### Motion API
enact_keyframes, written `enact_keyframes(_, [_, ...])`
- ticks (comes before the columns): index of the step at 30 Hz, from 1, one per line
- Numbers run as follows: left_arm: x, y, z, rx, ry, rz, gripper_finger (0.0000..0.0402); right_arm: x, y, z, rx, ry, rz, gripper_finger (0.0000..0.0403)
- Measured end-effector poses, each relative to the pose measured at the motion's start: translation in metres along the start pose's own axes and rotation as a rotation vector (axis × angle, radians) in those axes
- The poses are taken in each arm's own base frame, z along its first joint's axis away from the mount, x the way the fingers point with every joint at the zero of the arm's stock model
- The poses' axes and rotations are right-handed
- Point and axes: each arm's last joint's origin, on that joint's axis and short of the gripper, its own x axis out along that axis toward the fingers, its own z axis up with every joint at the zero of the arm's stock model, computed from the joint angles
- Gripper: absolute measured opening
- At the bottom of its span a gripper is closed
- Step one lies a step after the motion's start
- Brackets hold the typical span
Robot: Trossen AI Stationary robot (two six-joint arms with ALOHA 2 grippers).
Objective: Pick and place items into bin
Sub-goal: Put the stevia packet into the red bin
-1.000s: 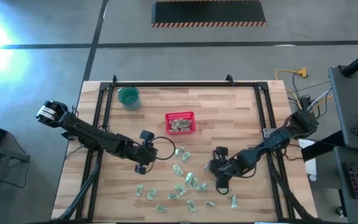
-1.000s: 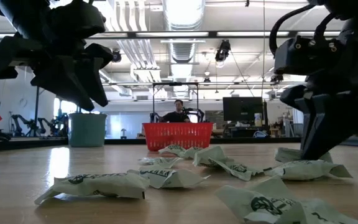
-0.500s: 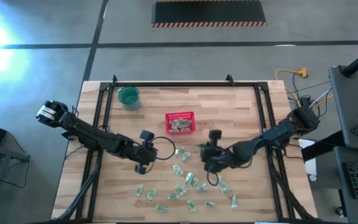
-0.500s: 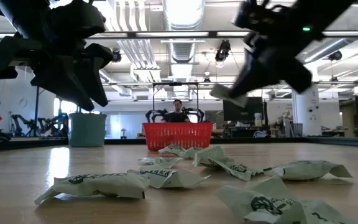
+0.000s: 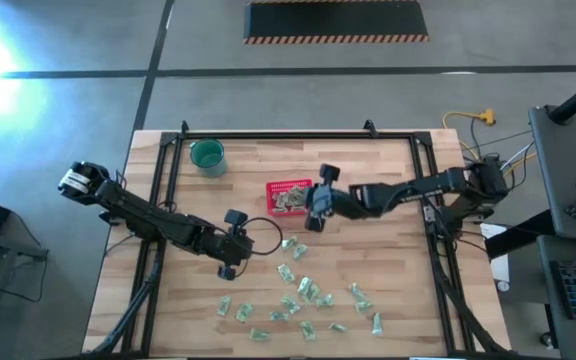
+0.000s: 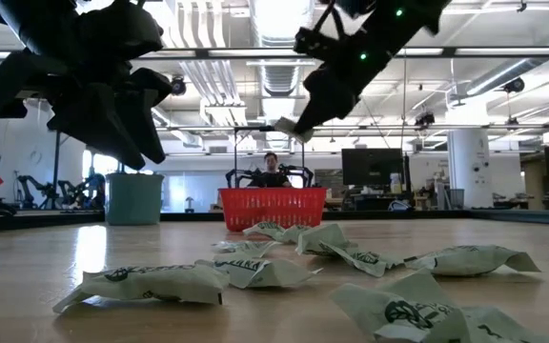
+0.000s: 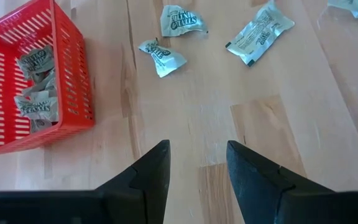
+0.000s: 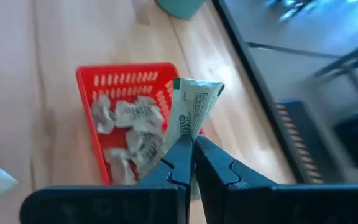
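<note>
Wooden table [image 5: 388, 180]: pale planks, dark frame rails along the edges; teal cup [image 5: 207, 155] near the far left corner.
Red basket [image 5: 290, 197]: mid-table, several packets already inside.
Loose packets [image 5: 303, 290]: scattered on the near half, well apart from the basket.
Right gripper [image 5: 315, 201]: over the basket's right edge, fingers pinched tight on one packet [image 8: 193, 111] by its lower end.
Left gripper [image 5: 234, 245]: parked low, near the basket's left side, fingers parted, nothing held.
Risk: release above the rim, so the light packet may glance off the wall and land outside.
Risk: thin pinch; possible slip before the basket's middle.
</note>
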Motion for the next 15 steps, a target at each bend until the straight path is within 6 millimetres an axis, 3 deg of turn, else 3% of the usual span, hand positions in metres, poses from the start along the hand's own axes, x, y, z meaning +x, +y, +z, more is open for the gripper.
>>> enact_keyframes(7, [0.0, 0.0, 0.0, -0.028, -0.001, 0.0, 0.0141, 0.02, -0.024, -0.019, 0.083, 0.012, 0.048, 0.0009])
enact_keyframes(15, [0.0, 0.0, 0.003, -0.039, -0.031, -0.001, 0.0141, 0.025, -0.026, -0.028, 0.105, -0.007, 0.106, 0.0031])
